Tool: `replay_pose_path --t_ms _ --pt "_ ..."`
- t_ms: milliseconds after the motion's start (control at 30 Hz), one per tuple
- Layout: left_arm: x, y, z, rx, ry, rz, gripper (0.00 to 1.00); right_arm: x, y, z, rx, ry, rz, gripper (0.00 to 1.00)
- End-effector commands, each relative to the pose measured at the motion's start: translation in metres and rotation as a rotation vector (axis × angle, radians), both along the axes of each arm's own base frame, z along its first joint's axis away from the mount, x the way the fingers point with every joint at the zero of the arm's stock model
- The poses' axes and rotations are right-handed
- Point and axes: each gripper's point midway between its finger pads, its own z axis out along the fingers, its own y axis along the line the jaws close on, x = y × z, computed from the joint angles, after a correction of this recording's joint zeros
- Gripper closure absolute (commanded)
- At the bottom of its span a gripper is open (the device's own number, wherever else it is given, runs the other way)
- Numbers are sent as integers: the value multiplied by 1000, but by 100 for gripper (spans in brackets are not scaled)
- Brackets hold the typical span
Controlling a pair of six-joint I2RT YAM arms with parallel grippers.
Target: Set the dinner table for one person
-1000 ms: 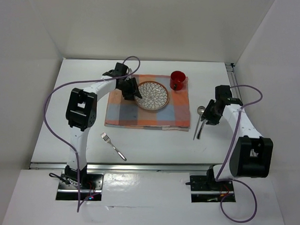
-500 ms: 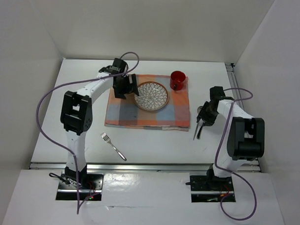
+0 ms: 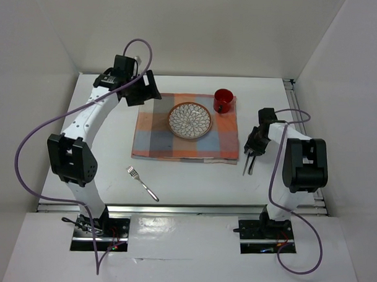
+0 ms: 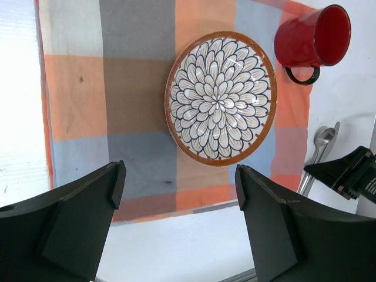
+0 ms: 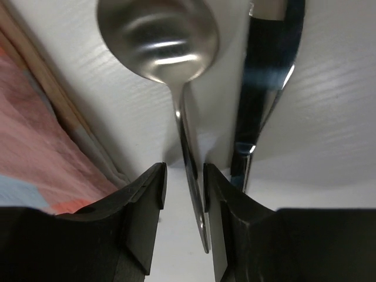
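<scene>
On the white dinner table [image 3: 193,178] lies a checked mat [image 3: 151,136] with a patterned plate [image 3: 190,120] and a red mug [image 3: 223,100] on it. My left gripper [image 3: 144,90] hangs open and empty beyond the mat's far left corner, high above the plate [image 4: 221,98]. Right of the mat, a spoon [image 5: 157,38] and a knife [image 5: 267,76] lie side by side. My right gripper [image 5: 183,176] is down at the table, open. The spoon's handle runs between its fingers, close to the right one, with a gap on the left.
A fork [image 3: 142,183] lies on the table in front of the mat's near left corner. An aluminium rail [image 3: 186,209] runs along the near edge. White walls enclose the table at the back and sides.
My left gripper opened, let go of the plate's rim and swung up and back to the left. The right gripper shifted slightly left and now straddles the spoon's handle.
</scene>
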Motion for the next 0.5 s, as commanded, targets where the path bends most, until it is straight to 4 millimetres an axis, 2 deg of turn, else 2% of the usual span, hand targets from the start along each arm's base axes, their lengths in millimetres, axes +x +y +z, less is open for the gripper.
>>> replay_pose_path --t_ms 0,200,333,367,400,467 --pt "-11 0 6 2 5 -22 7 16 5 -6 -20 -29 26 59" --pt "-14 3 5 -3 16 -19 7 13 11 -15 -62 0 35 65" --pt "-14 3 5 -3 16 -19 8 15 8 -13 -92 -2 11 79" --pt "-15 3 2 -1 25 -19 8 16 6 -10 -106 -12 6 84" --pt "-17 3 6 -3 16 -19 8 14 3 -11 -118 -2 3 93" --pt "-17 3 6 -3 16 -19 8 18 2 -4 -127 -18 -11 100"
